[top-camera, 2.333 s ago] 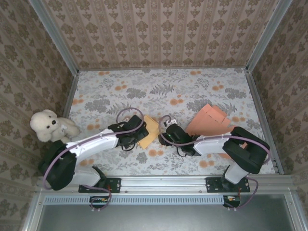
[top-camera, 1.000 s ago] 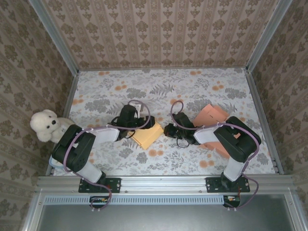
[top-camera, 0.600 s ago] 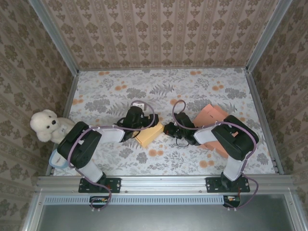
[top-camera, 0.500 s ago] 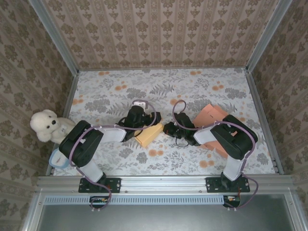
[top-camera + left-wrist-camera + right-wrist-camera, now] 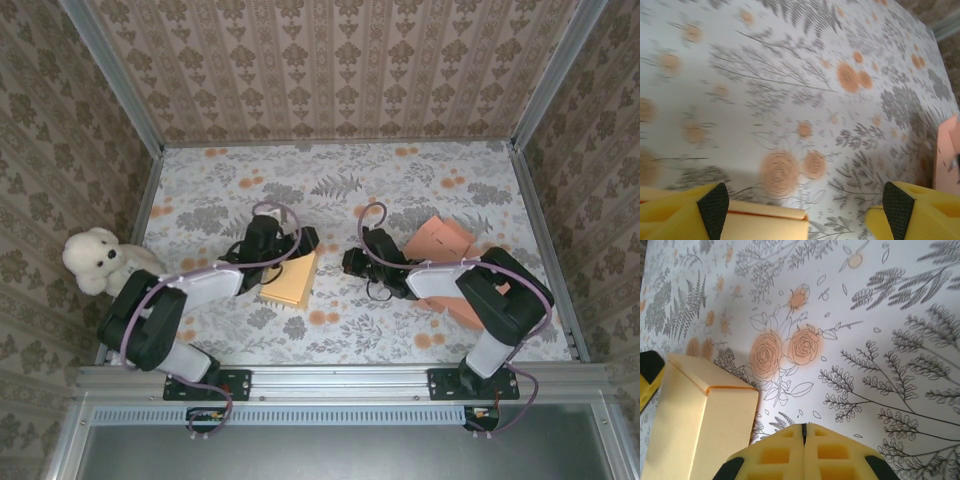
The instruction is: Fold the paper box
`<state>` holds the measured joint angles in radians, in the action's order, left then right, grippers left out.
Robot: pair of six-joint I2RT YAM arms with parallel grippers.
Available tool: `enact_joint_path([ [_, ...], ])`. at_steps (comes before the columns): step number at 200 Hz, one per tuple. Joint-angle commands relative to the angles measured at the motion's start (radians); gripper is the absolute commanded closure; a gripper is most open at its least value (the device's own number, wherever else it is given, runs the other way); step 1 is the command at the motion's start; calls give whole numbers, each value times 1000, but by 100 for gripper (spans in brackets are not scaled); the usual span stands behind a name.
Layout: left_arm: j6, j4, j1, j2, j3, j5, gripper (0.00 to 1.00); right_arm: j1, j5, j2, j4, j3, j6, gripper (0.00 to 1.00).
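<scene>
- Your left gripper stood with jaws spread, and the yellow box had swung square.
- Your right gripper, jaws pressed together, had eased away; folding looked unfinished.

L end effector fingers wide apart; R end effector fingers pressed together; both arms low.
</scene>
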<state>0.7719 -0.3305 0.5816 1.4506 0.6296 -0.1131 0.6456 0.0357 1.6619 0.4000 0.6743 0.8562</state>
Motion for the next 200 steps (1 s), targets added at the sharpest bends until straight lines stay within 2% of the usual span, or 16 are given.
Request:
enact_joint_path([
  [1, -9, 144, -10, -130, -24, 65, 15, -1, -22, -65, -98, -25, -54, 100],
  [51, -8, 344, -28, -479, -194, 228, 13, 91, 46, -107, -139, -59, -66, 100],
  [81, 0, 354, -69, -581, -316, 178, 13, 168, 80, -67, -38, -92, 9, 100],
  [113, 3, 292, -76, -610, -378, 104, 13, 244, 89, 0, 58, -95, 74, 100],
  [159, 23, 257, -68, -583, -397, 86, 14, 292, 83, 72, 85, -61, 111, 100],
  [200, 35, 232, 16, -537, -394, 141, 14, 323, 76, 103, 55, -18, 110, 100],
])
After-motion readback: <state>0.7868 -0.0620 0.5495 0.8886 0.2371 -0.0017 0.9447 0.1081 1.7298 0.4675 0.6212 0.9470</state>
